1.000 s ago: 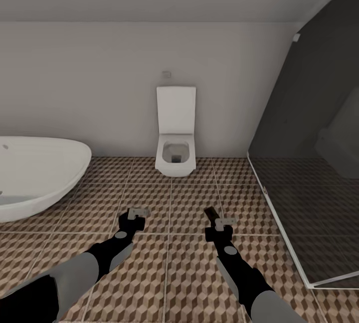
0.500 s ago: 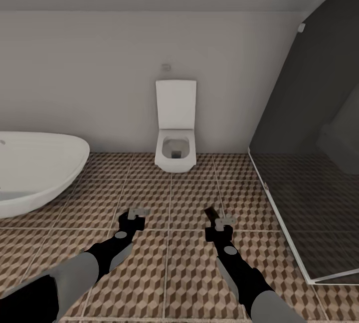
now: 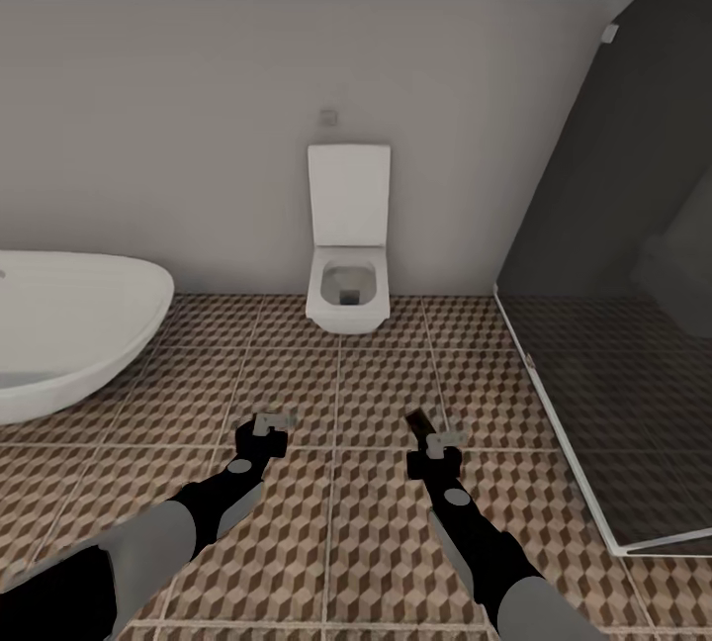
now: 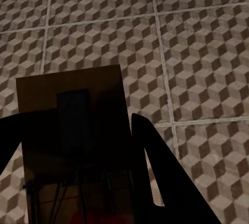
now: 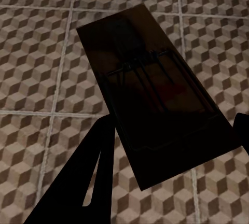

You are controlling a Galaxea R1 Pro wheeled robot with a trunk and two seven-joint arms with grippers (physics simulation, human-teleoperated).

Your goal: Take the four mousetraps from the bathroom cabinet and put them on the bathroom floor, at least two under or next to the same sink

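I'm facing the far wall of the bathroom, both arms stretched forward and low over the bathroom floor (image 3: 336,562). The left gripper (image 3: 274,417) is clamped on a mousetrap (image 4: 72,130): in the left wrist view the wooden board sits between the two dark fingers (image 4: 166,182), wire and a trace of red near the base. In the head view that trap is too small to make out at the fingertips.

The right gripper (image 3: 438,440) is also clamped on a second mousetrap (image 5: 155,99); the board juts forward past the fingers, tilted, wire frame and a dim red spot on its face. In the head view it shows as a dark sliver (image 3: 418,422) ahead of the gripper.

Both traps are held above the tiles, not touching them.

Ahead: a white toilet (image 3: 346,245) against the wall, lid up. A white bathtub (image 3: 69,334) to my left. A dark glass shower enclosure (image 3: 613,324) to my right.
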